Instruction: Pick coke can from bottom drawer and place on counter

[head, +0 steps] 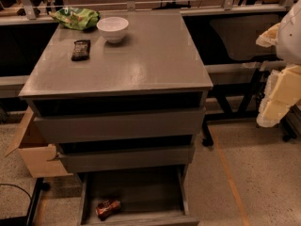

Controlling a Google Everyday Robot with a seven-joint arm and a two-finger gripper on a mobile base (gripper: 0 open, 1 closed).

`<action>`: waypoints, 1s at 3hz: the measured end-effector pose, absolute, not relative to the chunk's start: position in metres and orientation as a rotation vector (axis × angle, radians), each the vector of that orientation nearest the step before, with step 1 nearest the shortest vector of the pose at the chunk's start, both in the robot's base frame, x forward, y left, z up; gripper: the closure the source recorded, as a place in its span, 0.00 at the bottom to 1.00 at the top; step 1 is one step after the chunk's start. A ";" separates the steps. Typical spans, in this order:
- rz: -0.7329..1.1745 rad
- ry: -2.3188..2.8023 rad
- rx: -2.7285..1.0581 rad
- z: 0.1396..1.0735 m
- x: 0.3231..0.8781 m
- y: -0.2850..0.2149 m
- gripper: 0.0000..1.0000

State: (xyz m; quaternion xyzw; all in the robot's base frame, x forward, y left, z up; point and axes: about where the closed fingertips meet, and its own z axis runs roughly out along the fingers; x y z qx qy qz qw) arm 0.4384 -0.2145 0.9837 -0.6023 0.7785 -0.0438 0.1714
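The one camera view looked down on a grey desk [141, 60]. A green chip bag [75, 18] lay at its far left corner, a white bowl [112, 28] just beside it, and a dark snack bar [81, 50] near the left edge. Below the near edge the bottom drawer [141, 189] stood pulled out, the coke can [108, 208] lying at its front left. The pincer [278, 98] hung beyond the desk's right edge; it was open.
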 end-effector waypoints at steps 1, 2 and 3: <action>-0.124 2.210 -1.710 0.984 0.438 -0.214 0.00; -0.048 2.185 -1.764 0.935 0.448 -0.198 0.00; 0.084 2.137 -1.864 0.856 0.453 -0.168 0.00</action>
